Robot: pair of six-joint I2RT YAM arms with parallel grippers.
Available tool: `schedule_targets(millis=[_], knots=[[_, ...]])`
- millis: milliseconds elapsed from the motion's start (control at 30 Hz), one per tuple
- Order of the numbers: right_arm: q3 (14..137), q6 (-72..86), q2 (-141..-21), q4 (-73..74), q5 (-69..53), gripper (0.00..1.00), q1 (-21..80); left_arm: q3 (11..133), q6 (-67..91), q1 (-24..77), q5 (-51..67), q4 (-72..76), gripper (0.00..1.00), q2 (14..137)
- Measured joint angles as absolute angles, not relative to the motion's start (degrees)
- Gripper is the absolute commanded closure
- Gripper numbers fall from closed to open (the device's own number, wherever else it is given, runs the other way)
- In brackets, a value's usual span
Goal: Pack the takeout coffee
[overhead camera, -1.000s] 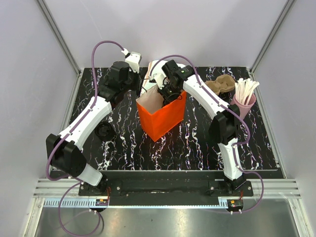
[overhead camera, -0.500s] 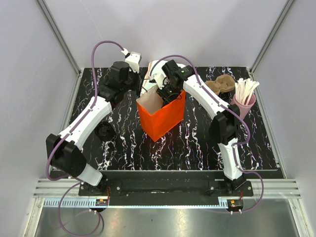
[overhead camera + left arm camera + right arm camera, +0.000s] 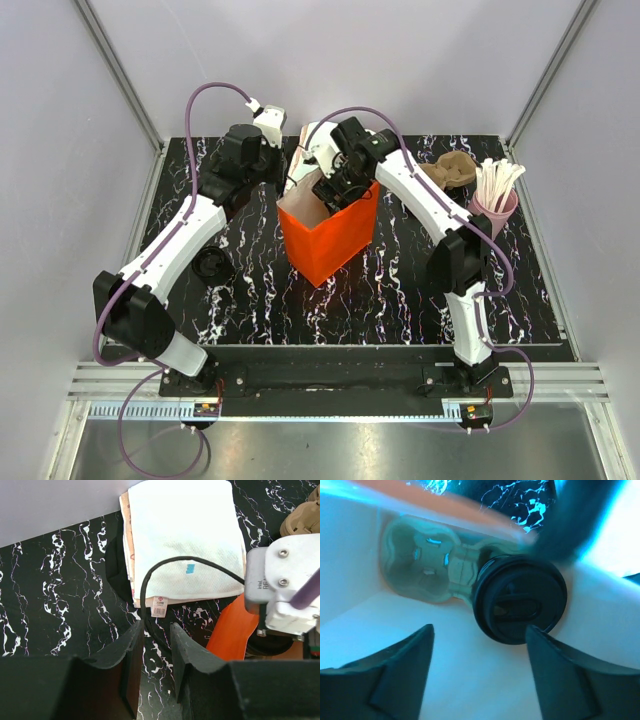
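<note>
Right gripper [image 3: 479, 632] jaws stood apart inside orange bag [image 3: 335, 245]; takeout coffee [image 3: 520, 600] sat upright in carrier [image 3: 420, 560], dead ahead, ungripped.

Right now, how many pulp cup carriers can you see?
2. One carrier lies inside the orange bag, next to the takeout coffee; the other sits far right, beside the pink cup. Others may be hidden.
</note>
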State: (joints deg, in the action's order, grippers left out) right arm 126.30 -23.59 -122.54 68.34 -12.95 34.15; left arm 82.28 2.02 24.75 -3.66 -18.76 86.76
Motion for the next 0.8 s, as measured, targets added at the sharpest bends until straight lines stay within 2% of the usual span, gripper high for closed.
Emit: schedule_targets(millis=[67,167,433,800], knots=[[126.93,-23.73,-122.43,69.06,-12.91,0.03,34.15,82.26,2.02,24.75,-3.66,-18.81,0.69,86.76],[128.16,-23.77,-122.43,69.80,-12.80,0.00,34.15,82.28,2.02,24.75,-3.66,-18.81,0.69,86.76],[134.91,-23.83,-121.97,73.41,-12.45,0.00,34.15,82.28,2.00,24.75,-3.64,-18.83,0.69,86.76],[139.72,-23.83,-118.21,75.53,-12.36,0.00,34.15,82.59,1.96,24.75,-3.64,-19.64,0.61,86.76]])
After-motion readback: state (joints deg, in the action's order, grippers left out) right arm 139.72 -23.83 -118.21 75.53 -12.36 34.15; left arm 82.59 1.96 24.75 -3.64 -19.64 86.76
